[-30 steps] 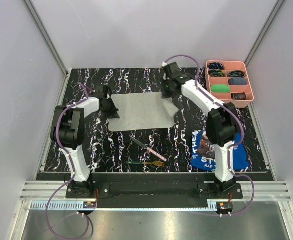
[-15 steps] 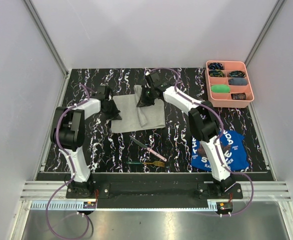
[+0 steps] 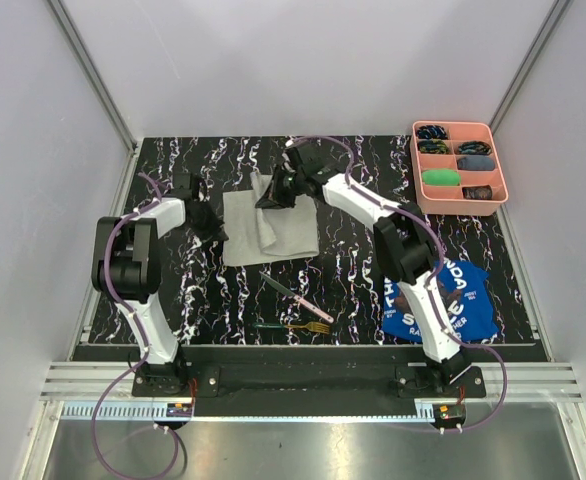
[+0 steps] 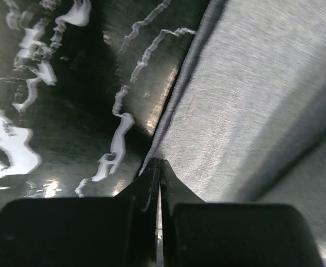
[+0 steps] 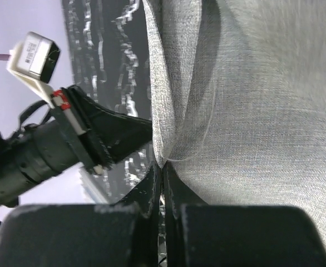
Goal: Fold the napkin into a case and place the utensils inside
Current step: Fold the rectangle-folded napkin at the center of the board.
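1. From the top view:
   - Found the napkin [image 3: 270, 226] part-folded on the desk [image 3: 173, 290], with one portion drawn up and over the rest. Judged this to be the first layer of the case.
   - Noted the right claw [image 3: 271, 196] over the middle of the napkin, clenched on a raised flap. Took the lift as the way to carry that fold across.
   - Noted the left claw [image 3: 213, 226] at the napkin's left edge, clamped there. Read it as an anchor against the cloth sliding.
   - Spotted the knife [image 3: 295, 297] and the fork [image 3: 298, 326] on the near side of the napkin, apart from it and not yet tucked into anything.
   - Placed the pink tray [image 3: 453, 125] well right of the napkin, and the blue cloth [image 3: 438, 300] to its near right.
2. From the left wrist view:
   - Saw the jaws shut tight, nipping the very border of the napkin [image 4: 246, 111] where it met the desk [image 4: 68, 83].
   - Saw the cloth rising away from that pinch, so judged it taut.
3. From the right wrist view:
   - Saw the jaws pressed together on a thin crease of the napkin [image 5: 263, 111], with the cloth hanging in a long pleat from the tips.
   - Glimpsed the left claw just beside the napkin's edge.
   - Judged the folding to be at an early stage.
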Action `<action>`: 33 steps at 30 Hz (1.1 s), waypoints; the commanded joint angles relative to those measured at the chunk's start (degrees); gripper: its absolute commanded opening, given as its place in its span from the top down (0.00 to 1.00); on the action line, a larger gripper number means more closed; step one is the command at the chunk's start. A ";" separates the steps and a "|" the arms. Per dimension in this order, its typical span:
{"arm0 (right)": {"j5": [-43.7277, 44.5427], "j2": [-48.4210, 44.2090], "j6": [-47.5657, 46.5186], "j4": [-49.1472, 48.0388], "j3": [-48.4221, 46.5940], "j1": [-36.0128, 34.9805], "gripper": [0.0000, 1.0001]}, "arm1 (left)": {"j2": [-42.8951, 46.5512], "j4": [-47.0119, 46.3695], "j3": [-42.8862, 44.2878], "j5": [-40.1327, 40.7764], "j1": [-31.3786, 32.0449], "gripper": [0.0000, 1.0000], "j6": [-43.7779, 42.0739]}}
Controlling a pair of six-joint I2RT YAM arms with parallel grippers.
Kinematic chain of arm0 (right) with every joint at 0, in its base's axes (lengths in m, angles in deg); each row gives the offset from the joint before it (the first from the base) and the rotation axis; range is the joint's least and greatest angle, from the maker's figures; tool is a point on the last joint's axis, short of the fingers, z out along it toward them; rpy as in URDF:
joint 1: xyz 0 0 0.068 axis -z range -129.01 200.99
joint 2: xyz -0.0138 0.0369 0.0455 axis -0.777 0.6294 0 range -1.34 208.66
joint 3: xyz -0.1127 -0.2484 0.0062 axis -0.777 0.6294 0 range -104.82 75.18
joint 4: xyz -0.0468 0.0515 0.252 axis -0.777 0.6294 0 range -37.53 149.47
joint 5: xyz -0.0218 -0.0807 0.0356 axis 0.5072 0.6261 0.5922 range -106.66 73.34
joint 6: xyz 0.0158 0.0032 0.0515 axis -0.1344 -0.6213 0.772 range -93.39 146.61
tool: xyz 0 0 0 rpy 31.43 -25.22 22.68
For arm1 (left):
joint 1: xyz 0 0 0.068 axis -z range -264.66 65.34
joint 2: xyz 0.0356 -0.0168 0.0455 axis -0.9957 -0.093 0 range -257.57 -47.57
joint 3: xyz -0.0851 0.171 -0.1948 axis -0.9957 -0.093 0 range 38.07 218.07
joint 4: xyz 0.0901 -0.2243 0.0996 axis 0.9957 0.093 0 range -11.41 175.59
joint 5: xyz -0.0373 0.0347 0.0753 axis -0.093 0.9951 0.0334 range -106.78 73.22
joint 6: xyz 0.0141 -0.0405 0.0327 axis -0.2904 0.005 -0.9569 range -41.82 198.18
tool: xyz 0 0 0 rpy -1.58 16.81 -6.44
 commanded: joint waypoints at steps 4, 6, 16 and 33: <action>-6.00 7.41 11.00 -6.11 -8.98 -2.89 1.00 | -0.32 -0.82 -1.28 0.27 0.42 1.00 -1.00; -5.83 8.83 12.06 -6.11 -11.09 -3.25 1.00 | -0.49 -0.82 -1.10 -0.26 0.33 1.00 -0.91; -6.27 13.93 14.97 -5.94 -16.47 -4.57 1.00 | -0.23 -1.17 -1.46 -0.08 0.42 1.00 -1.00; -6.18 21.22 15.59 -5.32 -23.32 -4.92 1.00 | 0.12 -1.70 -2.07 -0.08 0.42 1.00 -1.00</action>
